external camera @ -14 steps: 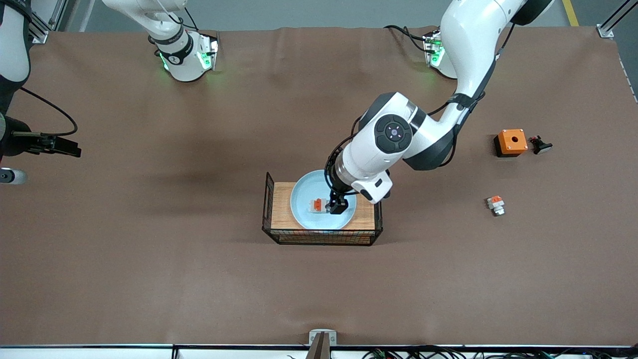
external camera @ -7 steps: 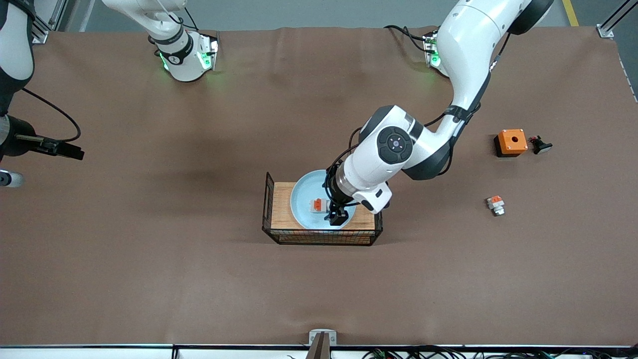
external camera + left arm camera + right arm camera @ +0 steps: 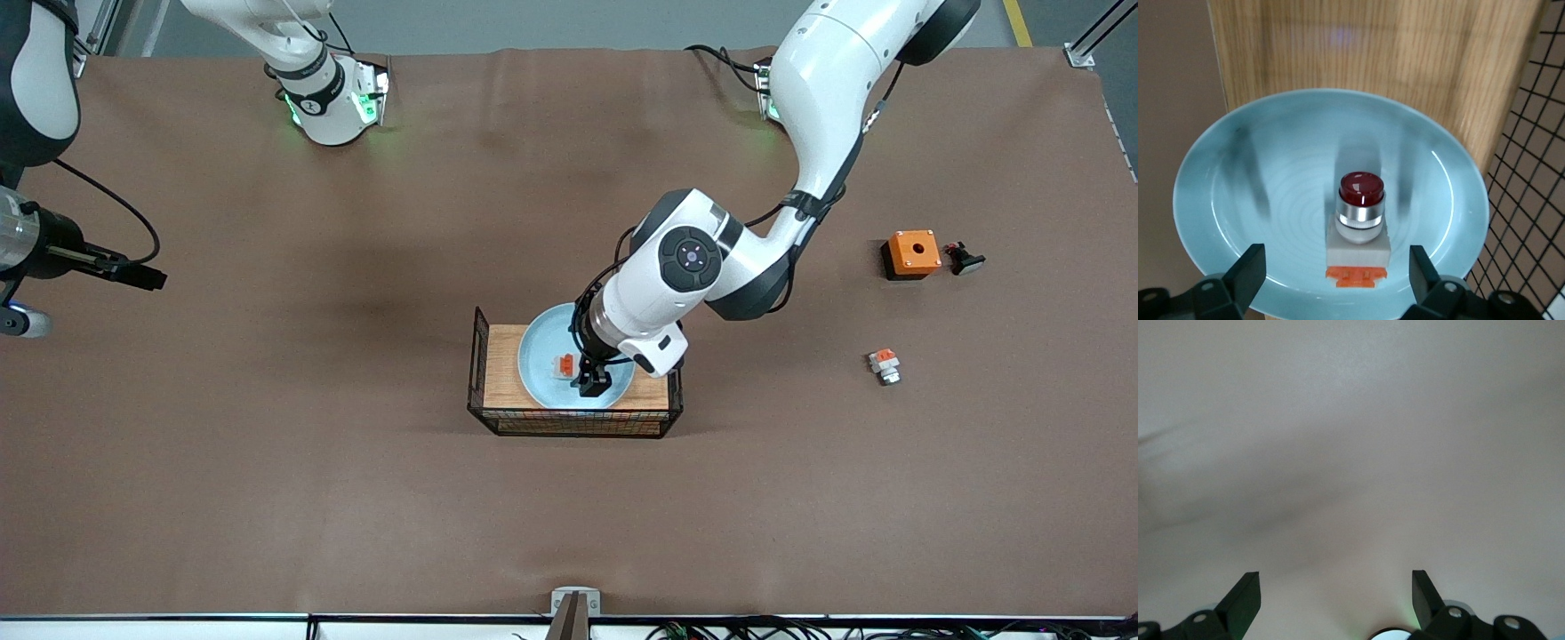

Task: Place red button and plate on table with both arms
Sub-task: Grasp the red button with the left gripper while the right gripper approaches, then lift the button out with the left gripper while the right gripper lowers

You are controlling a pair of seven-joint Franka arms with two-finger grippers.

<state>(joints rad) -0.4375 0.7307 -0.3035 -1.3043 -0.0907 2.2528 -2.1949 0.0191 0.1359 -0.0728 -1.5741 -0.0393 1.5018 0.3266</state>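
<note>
The pale blue plate lies on the wooden-topped wire rack in the middle of the table. The red button lies on its side in the plate, its dark red tip pointing sideways. In the left wrist view the red button sits on the plate between the two fingers without touching them. My left gripper is open, low over the plate and straddling the button. My right gripper is open and holds nothing, over bare cloth at the right arm's end of the table.
The rack's black wire walls rise close beside the plate. At the left arm's end of the table are an orange box, a black button and a second orange-and-white block.
My left gripper has come down over the plate and shifted to straddle the button, its fingers narrowing slightly. My right gripper has drifted a little toward the table's middle.
</note>
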